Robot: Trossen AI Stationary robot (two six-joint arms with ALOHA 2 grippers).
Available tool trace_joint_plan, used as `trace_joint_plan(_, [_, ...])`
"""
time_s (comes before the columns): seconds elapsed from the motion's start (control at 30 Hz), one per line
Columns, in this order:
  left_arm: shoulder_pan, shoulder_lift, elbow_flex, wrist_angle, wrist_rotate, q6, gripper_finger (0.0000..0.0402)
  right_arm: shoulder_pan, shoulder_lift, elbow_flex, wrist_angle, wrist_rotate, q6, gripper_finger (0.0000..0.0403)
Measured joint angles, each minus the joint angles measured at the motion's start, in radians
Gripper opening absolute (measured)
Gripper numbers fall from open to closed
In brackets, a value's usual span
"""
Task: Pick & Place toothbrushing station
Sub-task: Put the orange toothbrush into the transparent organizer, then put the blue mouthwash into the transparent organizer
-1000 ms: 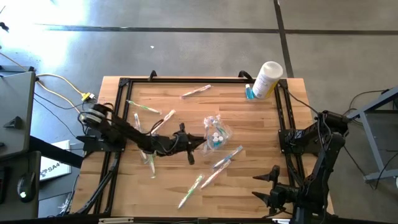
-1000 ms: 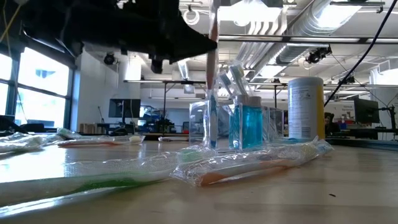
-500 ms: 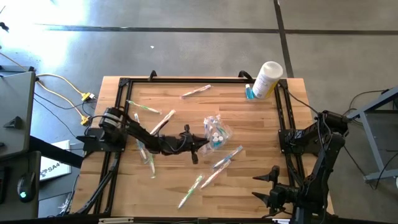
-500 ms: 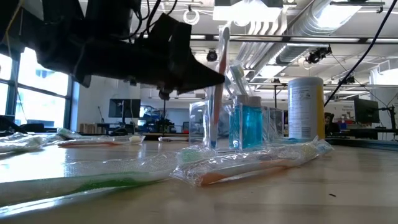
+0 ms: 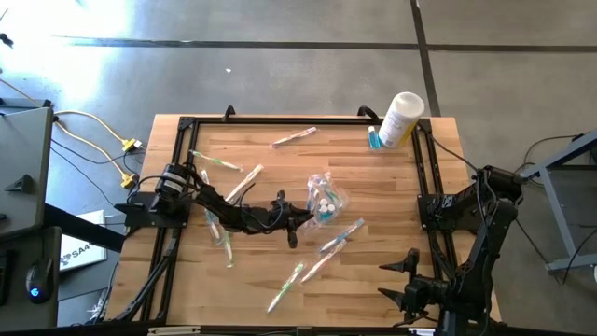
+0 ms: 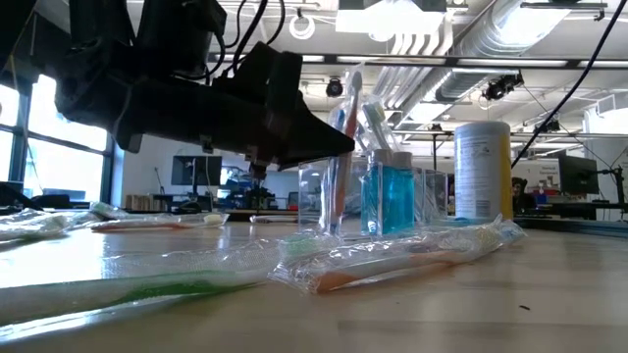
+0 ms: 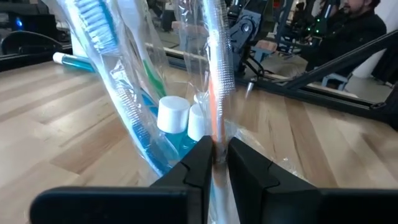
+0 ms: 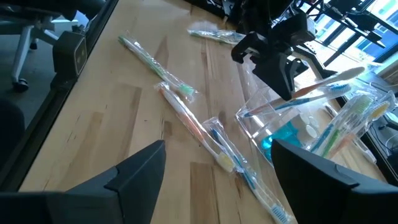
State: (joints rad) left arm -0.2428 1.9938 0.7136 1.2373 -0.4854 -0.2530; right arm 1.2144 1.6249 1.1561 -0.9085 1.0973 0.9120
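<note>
Toothbrushes are lying scattered over the wooden worktop [image 5: 373, 280] in the high view, where the left gripper [image 5: 300, 217] is reaching to the middle of the table, its tips just beside the clear plastic box [image 5: 325, 199] with the teal bottles inside, while the right gripper [image 5: 403, 280] is parked at the near right corner, well apart; a white canister [image 5: 401, 119] is standing at the far right edge. At table height, the left gripper [image 6: 334, 147] is hanging above the surface with an orange-handled toothbrush [image 6: 337, 162] rising nearly upright at its tip, down in the box [image 6: 378, 196], and wrapped toothbrushes [image 6: 392, 257] are lying in the foreground. Through the left wrist camera, the jaws are pinched narrowly on that wrapped toothbrush [image 7: 216, 81], its long axis running straight up from between the fingers [image 7: 198, 163], with the white caps of the teal bottles [image 7: 174, 115] directly ahead in the box. From the right wrist camera, the right fingers [image 8: 137, 171] are spread wide and holding nothing, and the box [image 8: 298, 118] is sitting far off. Judging by this, the left arm is by far the nearer, and the brush is already down in the box and likely needs only to be let go.
</note>
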Motion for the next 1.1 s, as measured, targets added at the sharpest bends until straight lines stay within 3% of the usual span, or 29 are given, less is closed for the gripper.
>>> trace_joint_plan(0.57, [0.0,0.0,0.0,-0.003,-0.003,-0.022,0.0057,0.0,-0.001,0.0,0.0,0.0,0.0,0.0284])
trace_joint_plan(0.97, [0.0,0.002,0.042,-0.032,0.002,0.006,0.0167,0.0,-0.001,0.0,-0.001,0.0,0.0,0.0284])
trace_joint_plan(1.1, [0.0,0.002,0.042,-0.039,0.002,0.02,0.0181,0.0,-0.001,0.0,0.0,-0.02,0.0,0.0284])
